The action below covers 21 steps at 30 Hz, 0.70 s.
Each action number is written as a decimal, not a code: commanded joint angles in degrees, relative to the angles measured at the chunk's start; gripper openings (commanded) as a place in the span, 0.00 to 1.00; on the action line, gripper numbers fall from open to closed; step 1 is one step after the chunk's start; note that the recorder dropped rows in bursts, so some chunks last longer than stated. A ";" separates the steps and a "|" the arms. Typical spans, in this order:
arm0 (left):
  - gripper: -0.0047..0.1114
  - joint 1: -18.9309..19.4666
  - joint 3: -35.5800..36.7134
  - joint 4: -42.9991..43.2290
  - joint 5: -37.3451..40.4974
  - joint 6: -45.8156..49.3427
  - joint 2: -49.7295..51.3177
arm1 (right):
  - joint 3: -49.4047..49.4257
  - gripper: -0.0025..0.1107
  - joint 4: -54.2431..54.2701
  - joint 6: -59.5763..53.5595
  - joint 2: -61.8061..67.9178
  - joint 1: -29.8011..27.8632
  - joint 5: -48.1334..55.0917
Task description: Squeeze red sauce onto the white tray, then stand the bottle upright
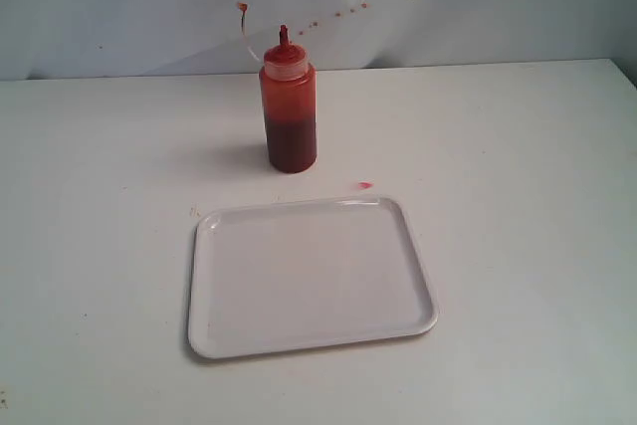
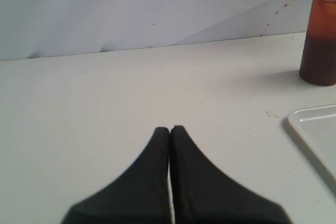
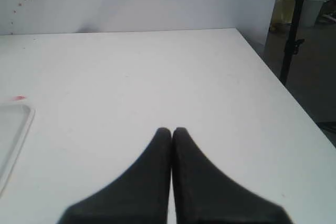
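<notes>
The bottle (image 1: 289,109) stands upright on the white table, behind the white tray (image 1: 309,276); its whitish cap carries a red-stained nozzle. The tray's surface is bare, and no red sauce shows on it. Neither arm appears in the exterior view. In the left wrist view my left gripper (image 2: 170,128) is shut with nothing between its black fingers, well short of the bottle (image 2: 318,40) and the tray's corner (image 2: 310,124). My right gripper (image 3: 172,129) is likewise shut and holds nothing, with the tray's edge (image 3: 13,129) off to one side.
A small pinkish-red spot (image 1: 364,185) lies on the table just behind the tray's far right corner. Red specks (image 1: 343,12) mark the white back wall. In the right wrist view the table's edge (image 3: 283,93) drops off beside a dark stand (image 3: 292,30).
</notes>
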 commanded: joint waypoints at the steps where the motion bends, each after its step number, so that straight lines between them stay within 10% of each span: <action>1: 0.04 0.11 0.26 0.22 -0.26 -0.25 -0.27 | 0.23 0.02 0.11 -0.29 -0.30 0.28 -0.38; 18: 0.04 0.11 0.26 2.42 -3.10 0.69 -0.27 | 0.23 0.02 0.11 -0.29 -0.30 0.28 -0.38; 21: 0.04 0.11 0.26 -20.12 -15.21 -5.31 -0.27 | 0.23 0.02 0.11 -0.29 -0.30 0.28 -0.38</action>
